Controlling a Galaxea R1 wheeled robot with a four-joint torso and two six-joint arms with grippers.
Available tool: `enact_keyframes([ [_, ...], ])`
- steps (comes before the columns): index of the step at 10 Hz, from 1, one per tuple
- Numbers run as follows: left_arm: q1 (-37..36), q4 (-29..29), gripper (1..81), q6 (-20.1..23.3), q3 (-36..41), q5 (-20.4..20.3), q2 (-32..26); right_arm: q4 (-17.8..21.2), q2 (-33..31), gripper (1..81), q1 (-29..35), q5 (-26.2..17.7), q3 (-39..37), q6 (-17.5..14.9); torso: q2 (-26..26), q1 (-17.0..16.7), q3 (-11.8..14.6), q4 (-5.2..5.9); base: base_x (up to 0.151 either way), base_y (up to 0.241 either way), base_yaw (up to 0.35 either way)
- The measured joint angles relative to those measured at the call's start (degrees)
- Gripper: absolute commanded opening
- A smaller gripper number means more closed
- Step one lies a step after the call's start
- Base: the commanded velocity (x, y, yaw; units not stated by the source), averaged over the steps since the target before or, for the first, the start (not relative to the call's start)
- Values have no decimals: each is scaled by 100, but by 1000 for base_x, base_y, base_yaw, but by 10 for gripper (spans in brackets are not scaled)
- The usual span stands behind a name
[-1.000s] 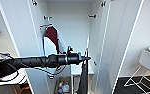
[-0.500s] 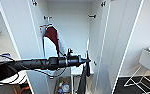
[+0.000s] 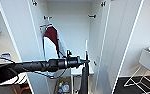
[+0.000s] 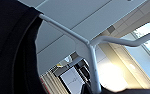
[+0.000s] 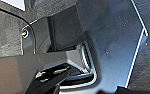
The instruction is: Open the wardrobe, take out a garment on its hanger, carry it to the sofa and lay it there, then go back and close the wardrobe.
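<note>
The wardrobe (image 3: 71, 27) stands open in front of me, white inside. My left arm reaches in from the left, and my left gripper (image 3: 85, 61) is shut on the pale hanger (image 3: 86, 48), whose hook stands up above it. The black garment (image 3: 84, 80) hangs straight down from the hanger, in front of the wardrobe's opening. In the left wrist view the hanger (image 4: 91, 50) shows close up, with the garment's black fabric (image 4: 13, 50) beside it. A maroon jacket with white sleeves (image 3: 52, 40) hangs inside the wardrobe at the left.
The left door (image 3: 21, 37) and the right door (image 3: 116, 45) swing out towards me on either side. Small items (image 3: 62, 87) lie on the wardrobe floor. A white chair (image 3: 148, 62) with wire legs stands at the right on dark flooring.
My left arm has barely moved with the hanger and garment. Nothing else has moved.
</note>
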Motion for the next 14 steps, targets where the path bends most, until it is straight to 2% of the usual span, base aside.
enact_keyframes([
  [5, 0, 0, 10, -1, -37, -50, 2, 0, 0, 811, 0, 5, 0, 0, 0, 0, 0, 0, 0, 0, -50],
  [14, 49, 6, 10, 0, -6, -71, 0, 2, 9, 811, 0, 55, 4, 13, 0, 0, 0, 0, 0, 0, -210],
])
